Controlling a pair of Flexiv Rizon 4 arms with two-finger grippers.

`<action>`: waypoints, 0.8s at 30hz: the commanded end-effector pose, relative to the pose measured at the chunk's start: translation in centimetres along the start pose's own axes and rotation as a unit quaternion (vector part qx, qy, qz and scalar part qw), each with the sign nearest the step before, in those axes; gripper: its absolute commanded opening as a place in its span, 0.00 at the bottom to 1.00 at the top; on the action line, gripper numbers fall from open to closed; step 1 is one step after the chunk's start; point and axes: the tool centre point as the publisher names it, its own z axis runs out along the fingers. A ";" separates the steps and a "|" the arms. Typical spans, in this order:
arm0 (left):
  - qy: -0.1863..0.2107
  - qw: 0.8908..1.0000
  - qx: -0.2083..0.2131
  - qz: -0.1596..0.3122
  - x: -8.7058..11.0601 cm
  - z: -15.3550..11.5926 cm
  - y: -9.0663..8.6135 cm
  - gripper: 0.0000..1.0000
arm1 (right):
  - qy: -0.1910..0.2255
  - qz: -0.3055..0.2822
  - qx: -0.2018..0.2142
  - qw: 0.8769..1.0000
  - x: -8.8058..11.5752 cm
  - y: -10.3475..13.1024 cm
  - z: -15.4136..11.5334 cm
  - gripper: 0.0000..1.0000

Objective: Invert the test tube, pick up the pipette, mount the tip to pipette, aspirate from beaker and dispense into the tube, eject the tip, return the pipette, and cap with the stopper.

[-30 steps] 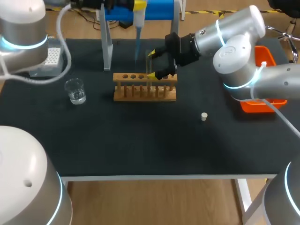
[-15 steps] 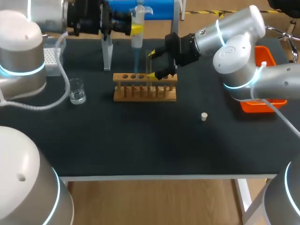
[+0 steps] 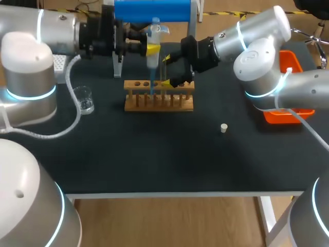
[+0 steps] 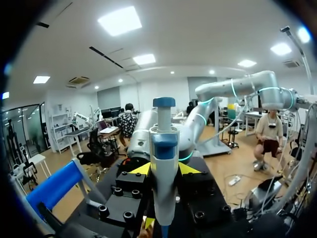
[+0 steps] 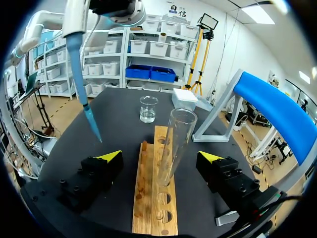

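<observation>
The wooden rack (image 3: 159,96) stands toward the back of the black tabletop (image 3: 154,154). The test tube (image 5: 174,141) stands in a hole near the rack's middle, open end up. The right hand (image 3: 166,70) brackets it with fingers spread wide, and neither yellow tip touches the glass. The left hand (image 4: 164,169) is clenched on the pipette (image 3: 153,38), which hangs upright above the rack's left half. Its blue tip (image 3: 152,85) points down toward the holes there, beside the tube and apart from it. The beaker (image 3: 84,100) sits well to the rack's left, and the white stopper (image 3: 223,127) lies off its right front corner. The tip box (image 3: 59,63) is behind and left of the rack, the orange bin (image 3: 289,62) far to its right.
</observation>
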 end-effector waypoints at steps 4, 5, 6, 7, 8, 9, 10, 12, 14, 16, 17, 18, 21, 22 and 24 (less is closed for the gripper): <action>-0.035 0.999 0.011 -0.001 2.2 0.1 0.8 0.00 | 0.002 0.000 0.001 1.000 -0.1 0.0 -0.1 1.00; -0.036 0.999 0.011 -0.002 2.3 0.1 0.8 0.00 | 0.002 0.000 0.001 1.000 -0.1 0.0 -0.1 1.00; -0.037 0.999 0.012 -0.002 2.4 0.1 0.9 0.00 | 0.002 0.000 0.001 1.000 -0.1 0.0 -0.1 1.00; -0.038 0.999 0.012 -0.002 2.4 0.1 0.9 0.00 | 0.002 0.000 0.001 1.000 -0.1 0.0 -0.1 1.00; -0.038 0.999 0.012 -0.002 2.4 0.1 1.0 0.00 | 0.002 0.000 0.001 1.000 -0.1 0.0 -0.1 1.00; -0.038 0.999 0.012 -0.002 2.4 0.2 1.0 0.00 | 0.002 0.000 0.001 1.000 -0.1 0.0 -0.1 1.00; -0.035 0.999 0.011 -0.001 2.4 0.2 1.0 0.00 | 0.002 0.000 0.001 1.000 -0.1 0.0 -0.1 1.00; -0.035 0.999 0.011 -0.001 2.4 0.2 1.0 0.00 | 0.002 0.000 0.001 1.000 -0.1 0.0 -0.1 1.00; -0.034 0.999 0.010 0.000 2.3 0.2 1.0 0.00 | 0.002 0.000 0.001 1.000 -0.1 0.0 -0.1 1.00; -0.034 0.999 0.009 0.001 2.3 0.2 0.8 0.00 | 0.002 0.000 0.001 1.000 -0.1 0.0 -0.1 1.00; -0.033 0.999 0.009 0.002 2.3 0.2 0.8 0.00 | 0.002 0.000 0.001 1.000 -0.1 0.0 -0.1 1.00; -0.034 0.999 0.009 0.002 2.3 0.2 0.8 0.00 | 0.002 0.000 0.001 1.000 -0.1 0.0 -0.1 1.00; -0.032 0.999 0.010 0.004 2.4 0.2 0.9 0.00 | 0.002 0.000 0.001 1.000 -0.1 0.0 -0.1 1.00; -0.030 0.999 0.012 0.005 2.4 0.2 0.9 0.00 | 0.002 0.000 0.001 1.000 -0.1 0.0 -0.1 1.00; -0.029 1.000 0.012 0.005 2.5 0.3 1.0 0.00 | 0.002 0.000 0.001 1.000 -0.1 0.0 -0.1 1.00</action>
